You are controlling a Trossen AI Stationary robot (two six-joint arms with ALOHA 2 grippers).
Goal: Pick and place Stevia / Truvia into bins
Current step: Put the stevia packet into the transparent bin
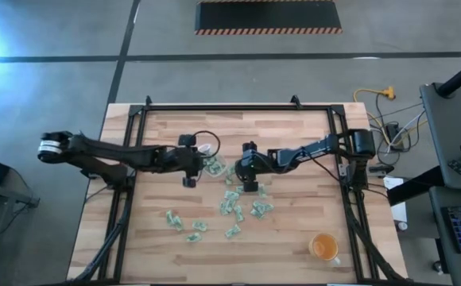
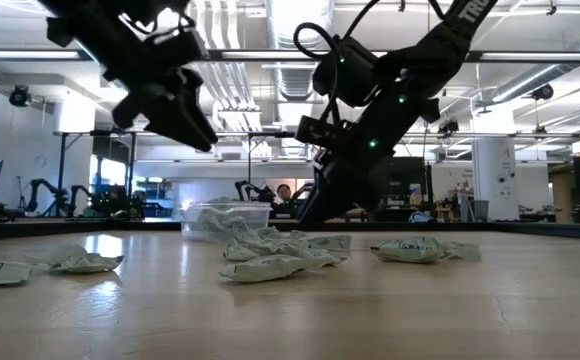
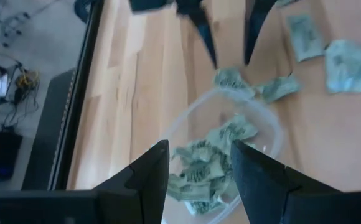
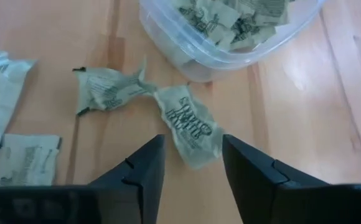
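We see a clear tub [image 1: 207,148] near the middle of the wooden table [image 1: 294,238], and we take it as our landmark. It holds a heap of crumpled pale green packets [image 3: 206,163].

The left gripper [image 3: 199,180] hangs above the tub, its fingers spread with nothing between them; in its wrist view the tub's packets show through the gap. In the high view this gripper [image 1: 189,163] sits just at the tub's left side.

The right gripper [image 4: 190,165] is just to the right of the tub, low over the table. Its fingers are spread apart too, and a single packet [image 4: 190,127] lies flat on the wood just ahead of the gap, not pinched. Another crumpled packet [image 4: 106,87] lies beside it, touching it at a corner, and both sit close to the tub's wall.

More loose packets [image 1: 234,208] lie scattered on the table beyond the tub toward the front edge, some near the tub, others [image 1: 184,222] well apart from it. An orange cup [image 1: 324,248] stands far from the tub, near the table's front right corner.
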